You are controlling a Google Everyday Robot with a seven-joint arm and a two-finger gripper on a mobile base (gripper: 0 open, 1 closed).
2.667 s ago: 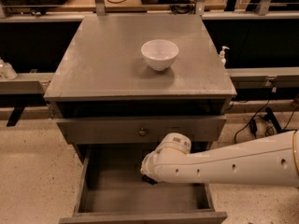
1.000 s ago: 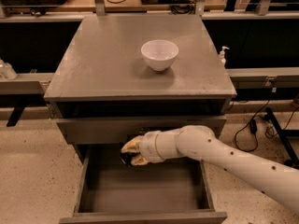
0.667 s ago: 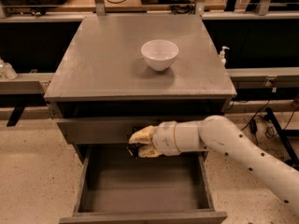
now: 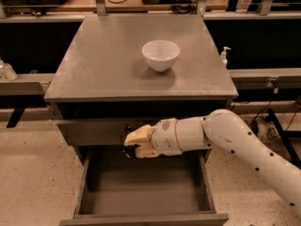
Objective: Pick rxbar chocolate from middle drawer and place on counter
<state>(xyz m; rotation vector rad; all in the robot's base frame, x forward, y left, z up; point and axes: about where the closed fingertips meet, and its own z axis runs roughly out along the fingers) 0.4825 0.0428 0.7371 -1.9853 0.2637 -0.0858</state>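
Item, nearest: middle drawer (image 4: 141,194), pulled out; grey floor bare as far as it shows; tall side walls; front lip at the bottom of the view.

Item: gripper (image 4: 130,144), on a white arm (image 4: 244,145) entering from the right; it hangs above the rear of the drawer, just in front of the closed drawer front (image 4: 89,132) above; its pale fingers (image 4: 139,135) are drawn together on a thin dark thing.

Item: rxbar chocolate (image 4: 130,152), judged to be that dark sliver at the fingertips; only an edge shows; it is clear of the drawer floor and below the level of the bench.

Item: bench (image 4: 103,65), broad grey top with a thin front edge; white bowl (image 4: 161,54) stands right of centre about midway front to back; the front and left parts lie bare.

Item, beyond the right edge: small pump bottle (image 4: 225,55), apart from the bench.

Step in hand, as judged: carrying the bar up from drawer to bench. Handling notes: hold the pinch firm; rise straight until the bar tops the front edge before travelling inward, lest the wrapper catch on the edge; aim for the bare front part, well apart from the bowl; lower until the bar lies flat before letting go.
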